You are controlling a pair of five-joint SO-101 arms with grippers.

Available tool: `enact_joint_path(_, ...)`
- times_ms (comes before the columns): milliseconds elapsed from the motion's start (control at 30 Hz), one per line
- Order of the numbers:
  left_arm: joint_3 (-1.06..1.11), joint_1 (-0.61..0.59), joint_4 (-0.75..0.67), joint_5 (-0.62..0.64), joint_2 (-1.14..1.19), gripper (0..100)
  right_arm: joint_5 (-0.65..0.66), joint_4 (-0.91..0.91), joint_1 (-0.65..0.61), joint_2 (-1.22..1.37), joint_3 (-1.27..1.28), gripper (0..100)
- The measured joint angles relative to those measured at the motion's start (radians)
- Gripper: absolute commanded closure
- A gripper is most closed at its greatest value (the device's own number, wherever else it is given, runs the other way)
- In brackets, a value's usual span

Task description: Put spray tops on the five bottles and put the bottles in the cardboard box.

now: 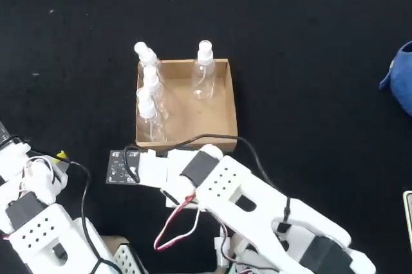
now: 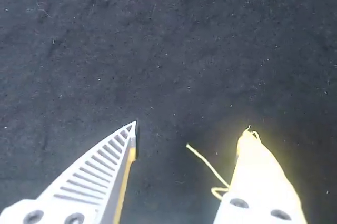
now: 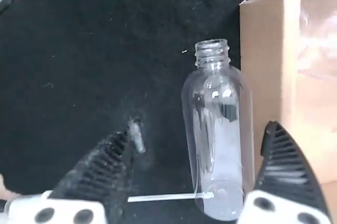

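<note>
An uncapped clear bottle point(image 3: 216, 129) sits right beside a corner of the cardboard box point(image 3: 274, 66), neck pointing away from my wrist. My right gripper point(image 3: 199, 129) is open, one finger on each side of the bottle without touching it. A thin white tube point(image 3: 163, 197) lies across by the bottle's base. In the high view the box point(image 1: 193, 116) holds several bottles with spray tops, three along its left wall point(image 1: 151, 84) and one at the back right point(image 1: 205, 68). My left gripper point(image 2: 190, 128) is open and empty over bare black cloth.
My right arm point(image 1: 225, 184) stretches across the front of the box and covers the table there. My left arm point(image 1: 32, 203) rests at the front left corner. A blue object point(image 1: 402, 84) lies at the right edge. Black cloth covers the table.
</note>
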Motion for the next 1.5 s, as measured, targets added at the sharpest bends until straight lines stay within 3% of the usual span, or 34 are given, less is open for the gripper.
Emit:
enact_joint_path(1000, 0.000, -0.046, 0.000, 0.000, 0.000, 82, -0.011, -0.127, 0.000, 0.160, 0.084, 68.4)
enact_joint_path(1167, 0.000, -0.046, 0.000, 0.000, 0.000, 82, 0.094, -0.094, 0.075, 0.160, 0.084, 68.1)
enact_joint_path(1500, 0.000, -0.046, 0.000, 0.000, 0.000, 82, 0.198, -0.020, 0.091, 0.160, 0.084, 68.2)
